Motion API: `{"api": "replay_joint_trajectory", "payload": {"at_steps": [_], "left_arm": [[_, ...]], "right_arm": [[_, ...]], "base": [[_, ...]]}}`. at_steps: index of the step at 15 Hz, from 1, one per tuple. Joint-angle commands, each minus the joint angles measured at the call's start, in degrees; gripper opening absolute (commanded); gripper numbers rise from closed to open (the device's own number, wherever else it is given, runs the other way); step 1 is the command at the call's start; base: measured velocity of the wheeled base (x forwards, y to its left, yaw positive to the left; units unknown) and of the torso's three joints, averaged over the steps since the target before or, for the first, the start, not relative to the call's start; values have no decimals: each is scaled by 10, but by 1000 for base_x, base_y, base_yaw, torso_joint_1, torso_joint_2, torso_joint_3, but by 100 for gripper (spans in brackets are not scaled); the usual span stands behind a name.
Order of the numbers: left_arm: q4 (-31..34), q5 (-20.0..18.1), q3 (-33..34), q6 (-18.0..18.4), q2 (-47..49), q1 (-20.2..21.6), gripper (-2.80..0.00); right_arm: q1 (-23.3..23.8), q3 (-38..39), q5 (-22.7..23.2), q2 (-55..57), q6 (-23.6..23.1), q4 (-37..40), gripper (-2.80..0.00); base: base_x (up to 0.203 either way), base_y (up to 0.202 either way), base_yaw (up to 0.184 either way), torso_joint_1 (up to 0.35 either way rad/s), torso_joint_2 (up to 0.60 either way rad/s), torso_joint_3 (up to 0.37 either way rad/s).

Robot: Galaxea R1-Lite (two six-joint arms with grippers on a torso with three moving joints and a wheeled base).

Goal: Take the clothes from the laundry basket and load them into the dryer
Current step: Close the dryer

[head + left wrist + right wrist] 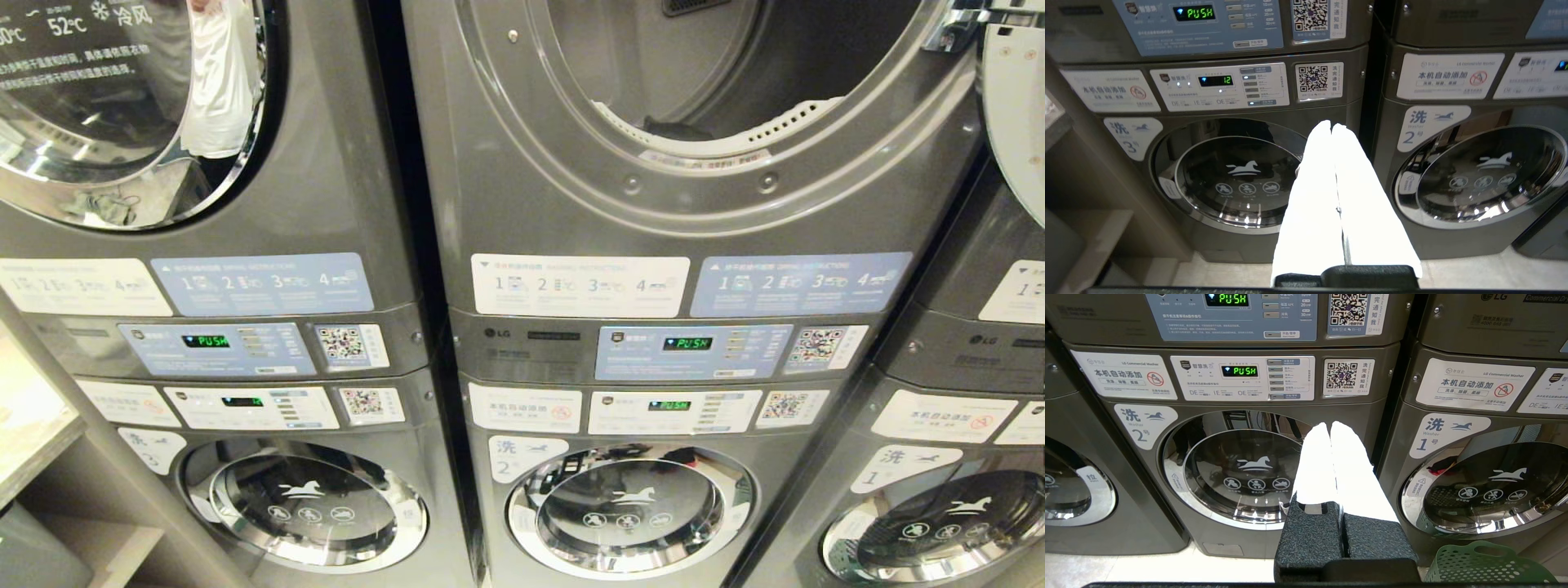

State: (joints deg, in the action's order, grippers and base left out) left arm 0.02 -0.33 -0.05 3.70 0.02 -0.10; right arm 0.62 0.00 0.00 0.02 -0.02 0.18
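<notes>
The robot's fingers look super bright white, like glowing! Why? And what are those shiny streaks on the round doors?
Left wrist view: the left gripper, fingers pressed together, is so brightly lit it shows as plain white with no detail. Right wrist view: the right gripper glares the same way. Head view: the chrome washer door mirrors the room lights as shiny streaks.

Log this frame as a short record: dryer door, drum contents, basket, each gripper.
dryer door: open on the middle dryer, swung to the right
drum contents: one dark item at the front lip
laundry basket: green, on the floor before washer 1; contents not visible
left gripper: shut, empty, facing washer 3
right gripper: shut, empty, facing washer 2
</notes>
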Motion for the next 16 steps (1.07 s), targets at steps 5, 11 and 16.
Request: {"api": "replay_joint_trajectory", "payload": {"at_steps": [5, 11, 16], "left_arm": [[1, -16, 0, 37, 0, 0, -280], [1, -13, 0, 37, 0, 0, -280], [1, -13, 0, 37, 0, 0, -280]], "right_arm": [[0, 0, 0, 0, 0, 0, -280], [0, 0, 0, 0, 0, 0, -280], [0, 0, 0, 0, 0, 0, -280]], "base": [[0, 0, 0, 0, 0, 0], [0, 0, 0, 0, 0, 0], [0, 0, 0, 0, 0, 0]]}}
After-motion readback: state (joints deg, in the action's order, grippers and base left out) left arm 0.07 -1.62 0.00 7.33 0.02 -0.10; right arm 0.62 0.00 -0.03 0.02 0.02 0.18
